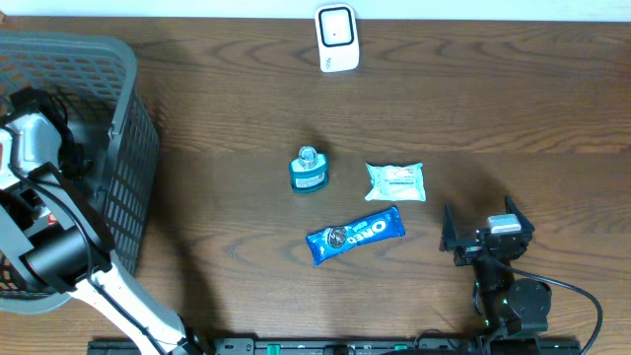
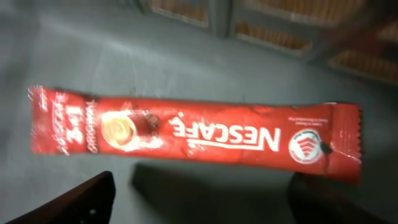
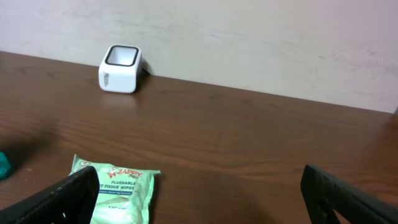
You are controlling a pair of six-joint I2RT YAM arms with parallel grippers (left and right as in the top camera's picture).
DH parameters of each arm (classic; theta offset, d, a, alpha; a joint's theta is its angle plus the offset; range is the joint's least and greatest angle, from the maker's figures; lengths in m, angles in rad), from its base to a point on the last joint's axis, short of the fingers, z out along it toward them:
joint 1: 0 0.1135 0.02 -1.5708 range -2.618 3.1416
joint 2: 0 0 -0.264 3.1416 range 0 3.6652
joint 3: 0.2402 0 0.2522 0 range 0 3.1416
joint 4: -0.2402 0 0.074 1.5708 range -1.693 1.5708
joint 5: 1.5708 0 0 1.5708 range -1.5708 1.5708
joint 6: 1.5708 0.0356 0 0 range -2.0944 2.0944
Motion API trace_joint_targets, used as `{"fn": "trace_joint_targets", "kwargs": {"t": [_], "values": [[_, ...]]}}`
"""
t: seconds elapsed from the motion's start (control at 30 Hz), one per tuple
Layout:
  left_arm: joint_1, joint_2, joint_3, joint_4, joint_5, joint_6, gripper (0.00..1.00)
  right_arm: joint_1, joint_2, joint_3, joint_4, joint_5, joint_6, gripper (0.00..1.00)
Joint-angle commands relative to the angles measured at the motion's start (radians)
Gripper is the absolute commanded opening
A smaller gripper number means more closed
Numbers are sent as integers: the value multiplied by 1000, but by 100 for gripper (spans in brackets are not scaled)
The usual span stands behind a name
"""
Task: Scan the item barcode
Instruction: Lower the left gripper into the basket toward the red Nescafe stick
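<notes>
Sachet [image 2: 193, 134] of Nescafe lies flat on the basket [image 2: 112, 50] floor below our left hand [image 2: 202, 199], jaws wide and empty, right hand [image 3: 199, 196] wide too; we judge it light, floppy, slick, best pinched across its middle.

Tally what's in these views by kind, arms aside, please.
Packets: 3 (Oreo, wipes, Nescafe sachet)
Bottle: 1
Scanner: 1
Basket: 1
Total: 6
</notes>
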Motion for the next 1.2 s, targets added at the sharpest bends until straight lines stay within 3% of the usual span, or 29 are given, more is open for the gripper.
{"fn": "trace_joint_targets", "kwargs": {"t": [0.0, 0.13, 0.3, 0.5, 0.67, 1.17], "values": [[9, 43, -68, -11, -89, -2, 88, 8, -5, -2, -4, 6, -14, 99], [9, 43, -72, -12, -105, 74, 88, 8, -5, -2, -4, 6, -14, 99], [8, 43, -72, 27, -117, 358, 88, 8, -5, -2, -4, 6, -14, 99], [8, 43, -72, 46, -184, 445, 89, 8, -5, -2, -4, 6, -14, 99], [8, 43, -72, 138, -183, 597, 89, 8, -5, -2, -4, 6, -14, 99], [10, 44, -209, 379, -82, 623, 89, 8, -5, -2, -4, 6, -14, 99]]}}
